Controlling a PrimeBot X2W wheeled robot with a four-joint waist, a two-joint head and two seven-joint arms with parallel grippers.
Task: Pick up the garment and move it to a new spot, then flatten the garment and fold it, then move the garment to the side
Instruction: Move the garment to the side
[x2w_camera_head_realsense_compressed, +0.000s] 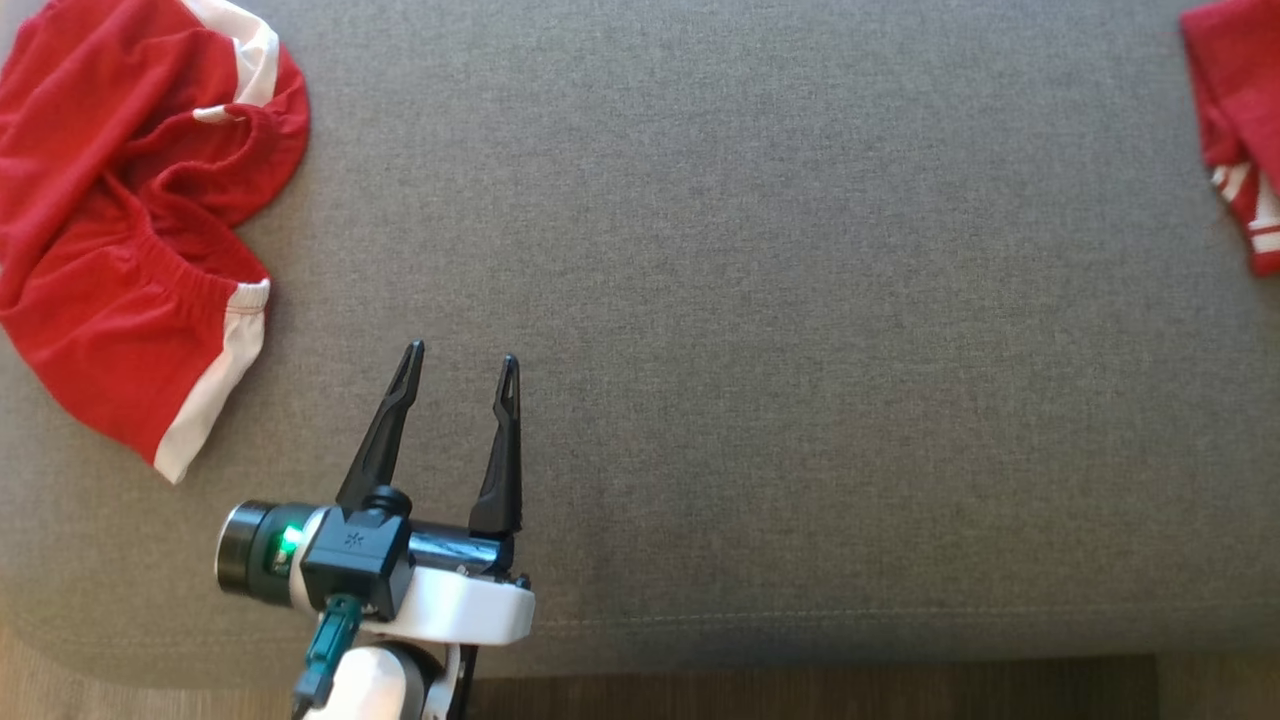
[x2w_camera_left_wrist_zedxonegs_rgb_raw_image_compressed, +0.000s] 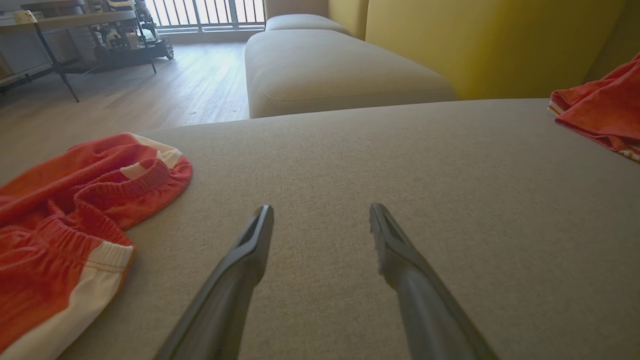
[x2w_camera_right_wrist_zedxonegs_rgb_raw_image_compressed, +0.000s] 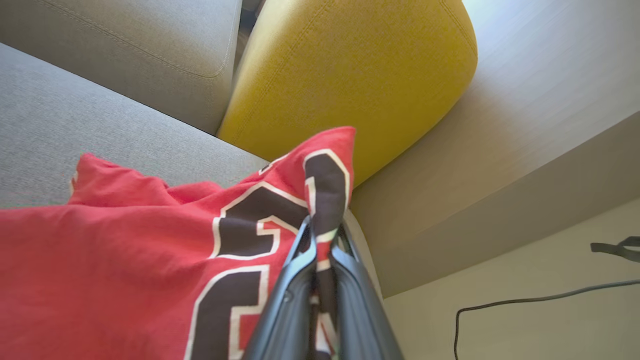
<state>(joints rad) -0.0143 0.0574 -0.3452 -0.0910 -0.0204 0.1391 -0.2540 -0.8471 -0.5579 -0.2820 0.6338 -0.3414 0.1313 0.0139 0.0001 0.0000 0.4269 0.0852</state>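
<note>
The right gripper is pinching a fold of the red numbered jersey, fingers clamped tight on the cloth, at the far right edge of the grey sofa cushion. The left gripper is hovering wide apart and empty over the near left, beside crumpled red shorts. The setting aside looks to be nearly done: the jersey is lying folded at the side, so only letting go of it is remaining.
</note>
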